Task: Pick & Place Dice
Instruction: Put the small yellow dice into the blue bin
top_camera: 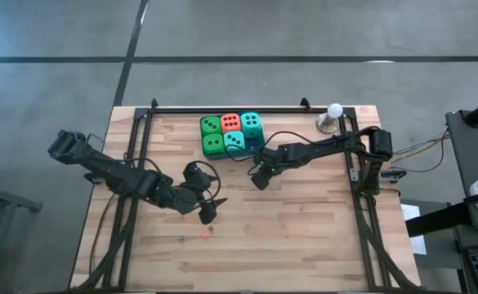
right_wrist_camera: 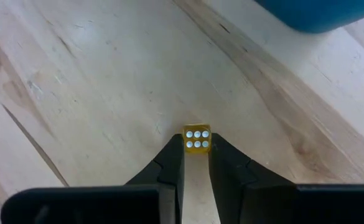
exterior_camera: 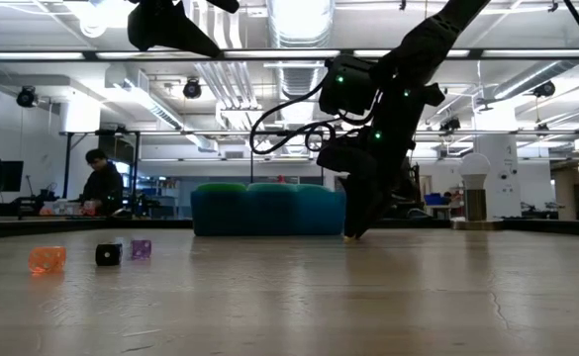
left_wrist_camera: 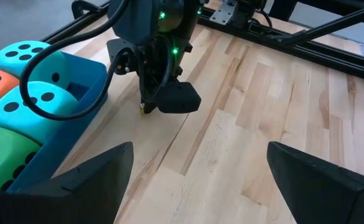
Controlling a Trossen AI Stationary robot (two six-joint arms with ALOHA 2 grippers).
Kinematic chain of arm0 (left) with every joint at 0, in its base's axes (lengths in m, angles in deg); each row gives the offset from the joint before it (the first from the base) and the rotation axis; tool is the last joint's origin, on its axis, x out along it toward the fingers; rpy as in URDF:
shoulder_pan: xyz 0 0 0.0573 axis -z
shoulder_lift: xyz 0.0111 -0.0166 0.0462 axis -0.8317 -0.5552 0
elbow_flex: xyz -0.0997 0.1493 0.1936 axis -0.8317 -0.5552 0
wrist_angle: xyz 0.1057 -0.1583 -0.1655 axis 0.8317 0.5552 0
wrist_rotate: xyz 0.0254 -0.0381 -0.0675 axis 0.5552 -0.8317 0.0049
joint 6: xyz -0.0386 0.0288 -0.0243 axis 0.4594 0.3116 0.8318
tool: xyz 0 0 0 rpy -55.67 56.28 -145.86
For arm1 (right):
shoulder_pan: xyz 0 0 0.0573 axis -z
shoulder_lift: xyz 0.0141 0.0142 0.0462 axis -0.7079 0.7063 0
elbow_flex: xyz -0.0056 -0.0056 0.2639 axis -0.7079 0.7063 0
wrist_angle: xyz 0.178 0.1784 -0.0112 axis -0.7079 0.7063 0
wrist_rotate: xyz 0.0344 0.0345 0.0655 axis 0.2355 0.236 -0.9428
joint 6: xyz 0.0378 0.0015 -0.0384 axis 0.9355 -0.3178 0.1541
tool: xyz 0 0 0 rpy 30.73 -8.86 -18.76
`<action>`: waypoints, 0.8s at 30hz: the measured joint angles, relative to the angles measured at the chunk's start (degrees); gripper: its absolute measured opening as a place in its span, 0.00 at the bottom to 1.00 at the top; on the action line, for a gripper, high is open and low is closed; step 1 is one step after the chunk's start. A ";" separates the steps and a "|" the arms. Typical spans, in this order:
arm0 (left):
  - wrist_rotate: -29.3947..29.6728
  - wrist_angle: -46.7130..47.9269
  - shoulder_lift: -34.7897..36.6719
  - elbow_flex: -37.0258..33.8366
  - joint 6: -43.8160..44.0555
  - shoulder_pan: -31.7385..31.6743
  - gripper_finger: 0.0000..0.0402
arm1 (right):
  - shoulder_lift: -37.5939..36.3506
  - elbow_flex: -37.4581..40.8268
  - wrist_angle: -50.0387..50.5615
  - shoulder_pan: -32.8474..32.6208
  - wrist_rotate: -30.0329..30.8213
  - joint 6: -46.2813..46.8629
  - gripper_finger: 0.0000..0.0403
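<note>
Five soft dice, two green (top_camera: 212,135), two teal (top_camera: 250,122) and one orange-red (top_camera: 230,121), lie in the blue tray (top_camera: 259,147) at the table's far middle. Just in front of the tray, my right gripper (right_wrist_camera: 196,149) points steeply down at the wood and is shut on a small clear yellow die (right_wrist_camera: 196,138) that shows six white pips. My left gripper (top_camera: 207,214) hangs open above the table's near middle with nothing between its fingers. In its wrist view, the right gripper (left_wrist_camera: 145,109) stands beside the tray wall (left_wrist_camera: 76,118). My right gripper pinches the small yellow die by two opposite sides (right_wrist_camera: 185,139), held only between the free ends of its two fingers. The fingers come from above, slanting steeply down. The die is at the tabletop with its six-pip face toward the wrist camera.
Three more tiny dice lie near the table's front: orange (exterior_camera: 47,259), black (exterior_camera: 108,254) and purple (exterior_camera: 141,248). A white ball on a metal stand (top_camera: 333,114) stands at the far right. Bare wood lies between the arms. A person (exterior_camera: 99,186) sits far behind the table.
</note>
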 joint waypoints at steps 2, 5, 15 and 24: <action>-0.02 0.00 0.00 0.00 0.00 0.00 0.93 | -0.57 0.00 0.38 0.02 -0.12 0.00 0.12; -0.02 0.00 0.00 0.00 0.01 0.00 0.92 | -1.87 -0.33 1.64 0.01 0.10 -0.32 0.12; 0.00 -0.02 0.00 0.00 0.00 0.01 0.93 | -5.73 -7.23 9.05 0.11 1.32 -4.88 0.12; 0.00 -0.01 0.00 0.00 0.00 0.01 0.93 | -6.11 -15.41 12.87 1.87 1.47 -9.82 0.12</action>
